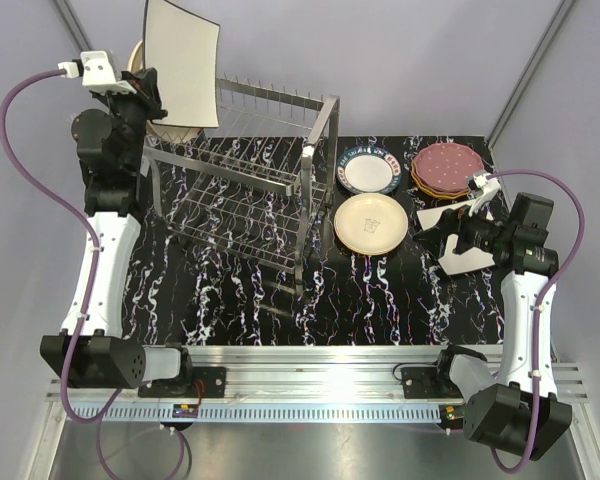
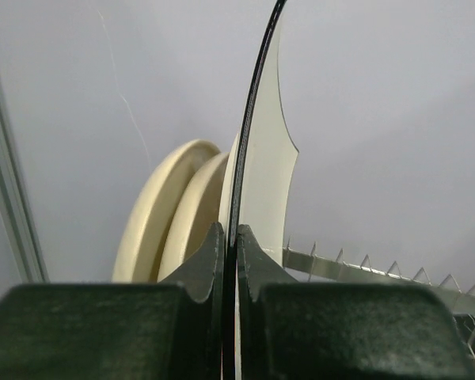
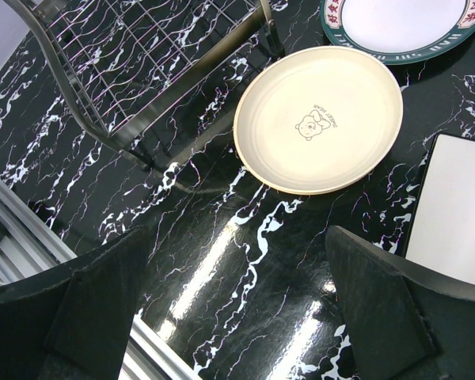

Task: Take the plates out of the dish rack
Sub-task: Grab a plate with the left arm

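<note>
My left gripper (image 1: 153, 95) is shut on the dark edge of a cream square plate (image 1: 182, 62), held upright above the far left end of the dish rack (image 1: 250, 185). In the left wrist view the jaws (image 2: 230, 247) pinch the plate's rim (image 2: 265, 158), and two round cream plates (image 2: 162, 214) stand just behind it. My right gripper (image 1: 462, 238) is open and holds nothing, well above the table beside another square plate (image 3: 455, 206). A cream round plate (image 3: 321, 119) and a white plate with a dark patterned rim (image 1: 368, 170) lie flat to the right of the rack. A maroon dotted plate tops a stack (image 1: 445, 168).
The rack's pronged top rail (image 2: 364, 269) runs to the right of the held plate. The rack's right end frame (image 3: 142, 71) stands close to the cream round plate. Black marbled table (image 1: 240, 300) lies in front of the rack, with an aluminium rail (image 1: 310, 352) along its near edge.
</note>
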{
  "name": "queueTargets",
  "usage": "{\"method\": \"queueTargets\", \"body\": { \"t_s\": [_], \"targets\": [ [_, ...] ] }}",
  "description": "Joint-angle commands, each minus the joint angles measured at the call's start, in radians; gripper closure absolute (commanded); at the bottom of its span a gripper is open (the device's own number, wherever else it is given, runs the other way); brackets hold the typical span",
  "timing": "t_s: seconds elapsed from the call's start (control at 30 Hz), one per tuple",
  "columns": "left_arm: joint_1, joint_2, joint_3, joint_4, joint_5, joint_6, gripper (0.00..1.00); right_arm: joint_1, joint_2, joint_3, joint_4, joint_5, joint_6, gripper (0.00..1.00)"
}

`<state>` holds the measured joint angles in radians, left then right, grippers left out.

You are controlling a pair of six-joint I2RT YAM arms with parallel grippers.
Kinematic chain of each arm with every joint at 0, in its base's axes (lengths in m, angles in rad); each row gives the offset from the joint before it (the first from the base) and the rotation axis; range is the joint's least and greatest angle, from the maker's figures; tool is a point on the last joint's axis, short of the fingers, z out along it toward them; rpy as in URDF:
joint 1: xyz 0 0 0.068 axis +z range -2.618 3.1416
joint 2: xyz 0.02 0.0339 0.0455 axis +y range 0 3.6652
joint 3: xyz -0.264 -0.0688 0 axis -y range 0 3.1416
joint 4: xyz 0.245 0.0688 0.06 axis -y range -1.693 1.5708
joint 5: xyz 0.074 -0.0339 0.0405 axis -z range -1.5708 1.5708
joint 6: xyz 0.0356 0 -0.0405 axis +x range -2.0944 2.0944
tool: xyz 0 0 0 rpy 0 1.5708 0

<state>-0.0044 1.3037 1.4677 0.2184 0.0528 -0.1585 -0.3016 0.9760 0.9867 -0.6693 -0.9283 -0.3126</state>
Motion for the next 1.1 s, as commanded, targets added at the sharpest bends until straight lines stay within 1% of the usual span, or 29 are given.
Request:
{"method": "queueTargets", "body": {
  "t_s": [0.0,0.33,0.37,0.53,0.8,0.9,1.07],
  "targets": [
    [0.003,-0.026,0.115,0.323,-0.025,-0.050,1.00,0.002,0.001,-0.002,0.034,-0.014,-0.022,0.00],
    [0.003,-0.030,0.128,0.318,-0.050,-0.114,1.00,0.004,0.003,0.000,0.034,-0.012,-0.025,0.00],
    [0.003,-0.029,0.140,0.318,-0.079,-0.134,1.00,0.002,0.006,-0.002,0.034,-0.012,-0.025,0.00],
    [0.003,-0.008,0.206,0.280,-0.114,-0.229,1.00,0.002,0.003,-0.002,0.033,-0.009,-0.029,0.00],
    [0.003,-0.003,0.272,0.257,-0.125,-0.343,1.00,0.002,0.000,0.000,0.030,-0.010,-0.033,0.00],
    [0.003,-0.011,0.275,0.230,-0.107,-0.413,1.00,0.002,-0.005,0.000,0.028,-0.012,-0.034,0.00],
    [0.003,-0.021,0.275,0.167,-0.059,-0.613,1.00,0.004,-0.010,0.001,0.028,-0.023,-0.039,0.00]
  ]
}}
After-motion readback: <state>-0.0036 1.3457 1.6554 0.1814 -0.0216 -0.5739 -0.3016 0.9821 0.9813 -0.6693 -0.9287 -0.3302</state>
